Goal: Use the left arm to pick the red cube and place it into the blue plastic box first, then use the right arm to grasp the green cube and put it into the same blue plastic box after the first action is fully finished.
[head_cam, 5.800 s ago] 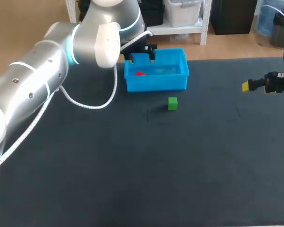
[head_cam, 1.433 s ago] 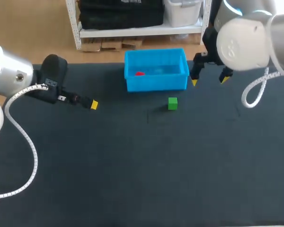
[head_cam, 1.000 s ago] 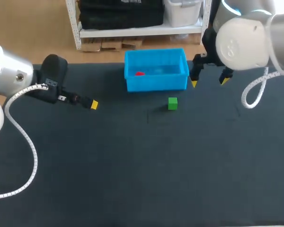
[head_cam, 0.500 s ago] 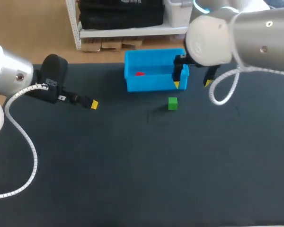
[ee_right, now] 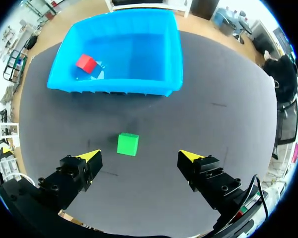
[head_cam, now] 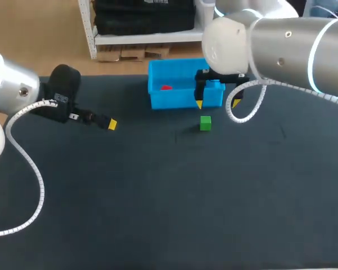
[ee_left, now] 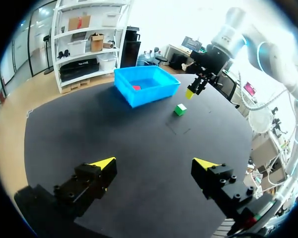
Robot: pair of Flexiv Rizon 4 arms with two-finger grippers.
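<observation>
- Head view: red cube (head_cam: 167, 87) lying inside the blue plastic box (head_cam: 180, 100); green cube (head_cam: 205, 122) on the mat just in front of it; right gripper (head_cam: 217, 103) above, left gripper (head_cam: 111, 124) well off to the side.
- Left wrist view: fingers spread, nothing held.
- Right wrist view: fingers wide apart, empty; green cube slightly off-centre between them. Likely a nudged or tipped cube on descent unless recentred.

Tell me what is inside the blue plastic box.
The red cube lies inside the blue plastic box, near one end. In the head view the right arm covers the box's right end, but the right wrist view shows its whole floor: nothing else there.
</observation>
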